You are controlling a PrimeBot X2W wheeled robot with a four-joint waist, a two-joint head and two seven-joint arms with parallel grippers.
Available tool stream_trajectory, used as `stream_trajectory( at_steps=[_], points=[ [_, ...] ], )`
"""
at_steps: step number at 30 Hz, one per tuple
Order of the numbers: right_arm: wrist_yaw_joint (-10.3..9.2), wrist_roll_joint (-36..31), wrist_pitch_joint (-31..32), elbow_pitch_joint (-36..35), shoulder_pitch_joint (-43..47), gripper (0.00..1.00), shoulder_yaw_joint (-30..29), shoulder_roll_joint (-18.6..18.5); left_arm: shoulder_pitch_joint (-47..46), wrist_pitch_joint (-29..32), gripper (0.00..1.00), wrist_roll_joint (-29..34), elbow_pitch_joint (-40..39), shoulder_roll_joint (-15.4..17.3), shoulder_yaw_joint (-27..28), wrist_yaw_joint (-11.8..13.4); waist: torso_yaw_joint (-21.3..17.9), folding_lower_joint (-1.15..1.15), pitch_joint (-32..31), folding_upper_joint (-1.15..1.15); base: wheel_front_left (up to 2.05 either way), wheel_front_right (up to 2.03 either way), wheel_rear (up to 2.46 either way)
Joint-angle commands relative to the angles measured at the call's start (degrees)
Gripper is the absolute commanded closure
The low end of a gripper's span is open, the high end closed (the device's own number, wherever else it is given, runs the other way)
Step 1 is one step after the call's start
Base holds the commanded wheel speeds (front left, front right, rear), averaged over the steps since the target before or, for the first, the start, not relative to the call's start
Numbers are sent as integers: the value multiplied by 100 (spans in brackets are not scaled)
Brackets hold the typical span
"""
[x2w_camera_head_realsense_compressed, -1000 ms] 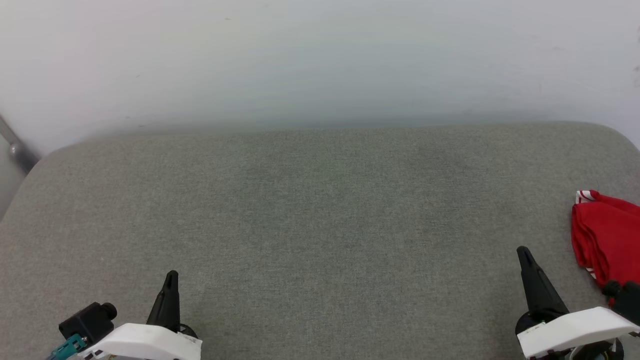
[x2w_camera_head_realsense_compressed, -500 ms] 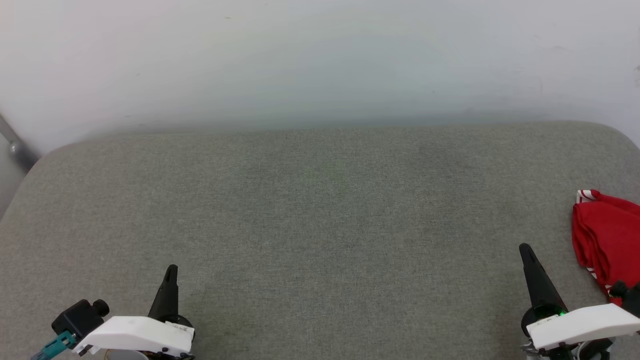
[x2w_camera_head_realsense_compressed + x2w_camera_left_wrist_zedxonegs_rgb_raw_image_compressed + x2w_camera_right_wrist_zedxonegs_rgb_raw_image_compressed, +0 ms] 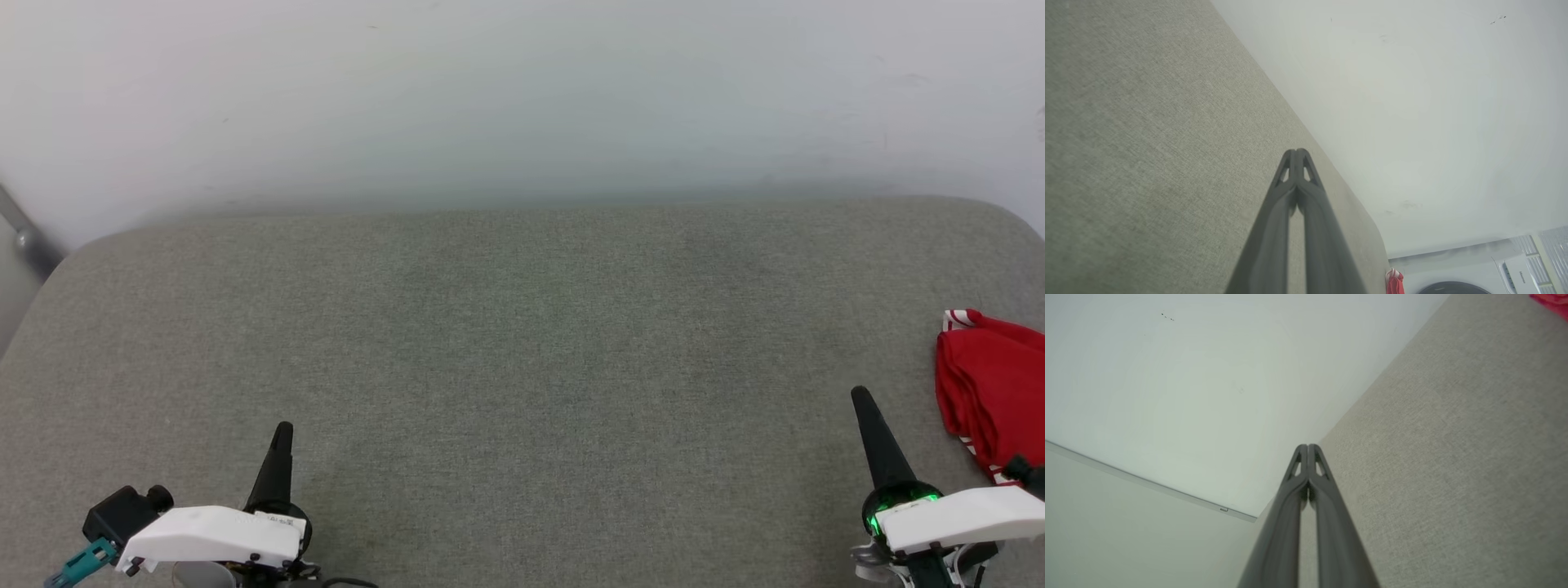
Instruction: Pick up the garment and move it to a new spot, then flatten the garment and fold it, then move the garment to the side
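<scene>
Head view: garment [image 3: 988, 392] folded in layers near the cushion's [image 3: 522, 343] right end, just beside the right gripper [image 3: 867, 408]; left gripper [image 3: 280, 441] well apart.
Left wrist, right wrist: each gripper pressed together, empty; a clumsy grab this near the end may push the garment off.

I am working in what is looking like a home laundry corner. A white front-loading washing machine [image 3: 1461, 265] with a dark round door is standing past the end of the grey fabric-covered surface [image 3: 522, 367] I am facing. A plain white wall [image 3: 522, 98] is running along the surface's far side, and a red garment [image 3: 988, 384] is lying at its right edge.
</scene>
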Motion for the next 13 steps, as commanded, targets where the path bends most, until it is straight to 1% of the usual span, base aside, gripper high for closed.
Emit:
stream_trajectory(
  at_steps=[1,13],
  points=[
    [0,159,21,-11,-144,100,-17,-44,-133,35,100,-124,-25,-15,61,-38,1,0,1,0,0,0,0],
    [0,875,90,136,-250,100,-61,-37,-228,215,100,-707,58,-120,215,-166,10,0,15,0,0,0,0]
  ],
)
